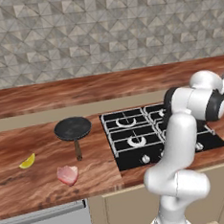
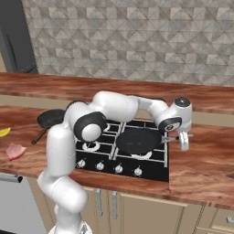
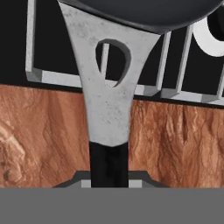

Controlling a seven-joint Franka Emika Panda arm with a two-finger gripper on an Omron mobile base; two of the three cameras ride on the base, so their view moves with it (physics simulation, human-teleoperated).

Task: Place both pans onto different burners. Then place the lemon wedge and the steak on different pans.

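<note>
**Two pans, one lemon wedge, one steak: where everything sits**

Count first: two pans, one lemon wedge, one steak, one cooktop.

First pan (image 2: 138,139) (the one with the grey metal handle) is over the right-hand part of the cooktop (image 2: 98,160), above the front right burner (image 2: 141,154). Its handle sticks out to the right, toward the gripper (image 2: 183,142), which hangs over the wooden counter (image 2: 201,169) just beside the cooktop's right edge. In the hand view the handle's dark grip runs straight down between the fingertips, with the grey flared part (it has a teardrop hole in it) leading up to the pan's dark rim. So the fingers look clamped on that handle. Can't tell whether the pan bottom is resting on the grate or held just above it.

Second pan (image 1: 73,128) with the thin brown handle is on the counter left of the cooktop, near its left edge, not on any burner. Handle points toward the counter's front edge.

Lemon wedge (image 1: 27,162) lies on the counter, front left of that pan and well apart from it.

Steak (image 1: 67,174) is also on the counter, near the front edge, right of the lemon and just past the tip of the brown handle.

I can count two burner rings (image 1: 126,123) on the cooktop's left side in the left base view, both bare; the arm covers the rest there.
</note>
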